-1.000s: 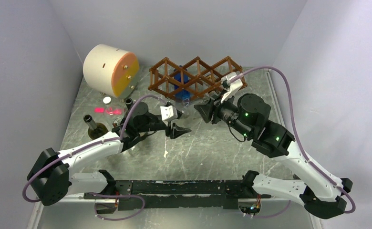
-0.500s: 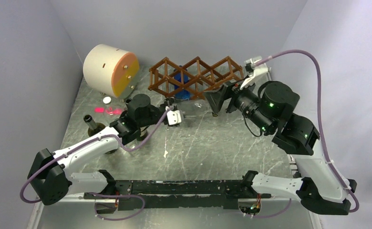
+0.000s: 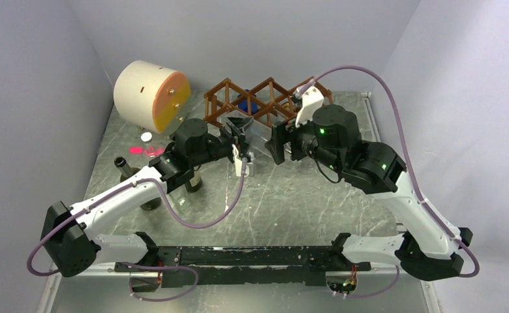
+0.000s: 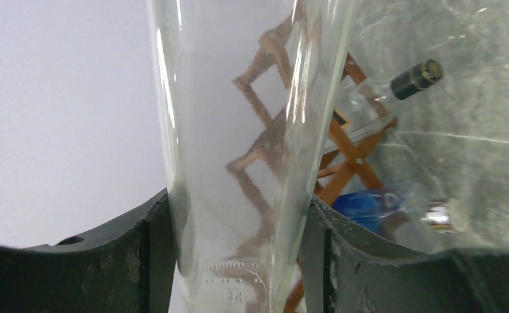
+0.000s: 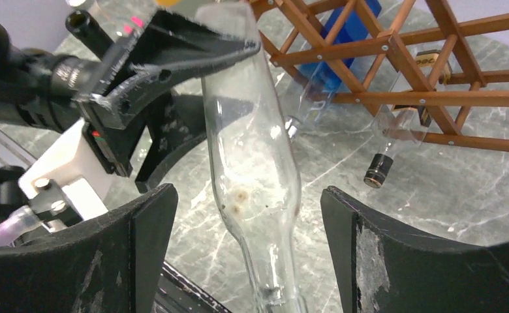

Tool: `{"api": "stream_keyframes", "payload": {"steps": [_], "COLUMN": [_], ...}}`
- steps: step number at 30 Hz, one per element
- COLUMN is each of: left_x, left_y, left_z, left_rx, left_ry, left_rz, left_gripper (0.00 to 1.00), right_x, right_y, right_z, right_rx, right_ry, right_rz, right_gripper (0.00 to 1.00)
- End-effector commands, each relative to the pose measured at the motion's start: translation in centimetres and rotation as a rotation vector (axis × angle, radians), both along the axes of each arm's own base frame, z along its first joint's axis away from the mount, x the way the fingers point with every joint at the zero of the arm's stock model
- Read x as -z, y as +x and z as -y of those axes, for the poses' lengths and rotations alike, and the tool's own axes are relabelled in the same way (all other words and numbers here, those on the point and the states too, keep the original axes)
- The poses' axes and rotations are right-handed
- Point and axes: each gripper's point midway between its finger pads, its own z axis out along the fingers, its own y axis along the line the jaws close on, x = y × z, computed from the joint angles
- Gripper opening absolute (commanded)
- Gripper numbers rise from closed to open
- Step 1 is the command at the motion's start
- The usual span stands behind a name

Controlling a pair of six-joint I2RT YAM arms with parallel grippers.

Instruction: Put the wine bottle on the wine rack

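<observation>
Just before the wine rack (image 5: 434, 99), we see L gripper (image 4: 239, 225) clamped on clear, empty-looking wine bottle (image 5: 252, 156), R gripper (image 5: 248, 215) wide open astride it w/o touching, rack cells hold blue bottle (image 5: 346, 49) & clear black-capped bottle (image 5: 395, 130)

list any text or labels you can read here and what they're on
Clear wine bottle, embossed letters low on the glass: too faint to read.
Tan label on a bottle lying in the wine rack: dark letters, too small to read.
No other text shows.
</observation>
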Motion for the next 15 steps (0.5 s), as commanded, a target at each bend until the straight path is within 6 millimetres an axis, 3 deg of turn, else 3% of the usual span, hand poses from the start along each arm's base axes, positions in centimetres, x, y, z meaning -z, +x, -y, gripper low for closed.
{"api": "stream_keyframes", "payload": {"steps": [1, 15], "left_x": [-6.6, -7.3], "left_y": [-0.5, -2.6], "left_z": [0.7, 1.4], "left_rx": [0.051, 0.15], "left_ry": [-0.034, 0.011], "left_rz": [0.238, 0.324], "left_gripper": [0.07, 0.07], "right_x": [1.3, 5.1], "right_y": [-0.4, -0.7], "right_z": [-0.4, -1.8], "right_rx": [-0.047, -0.094], "right_ry": [-0.073, -0.13], "right_rz": [-0.034, -0.134], "right_gripper": [0.85, 0.82]}}
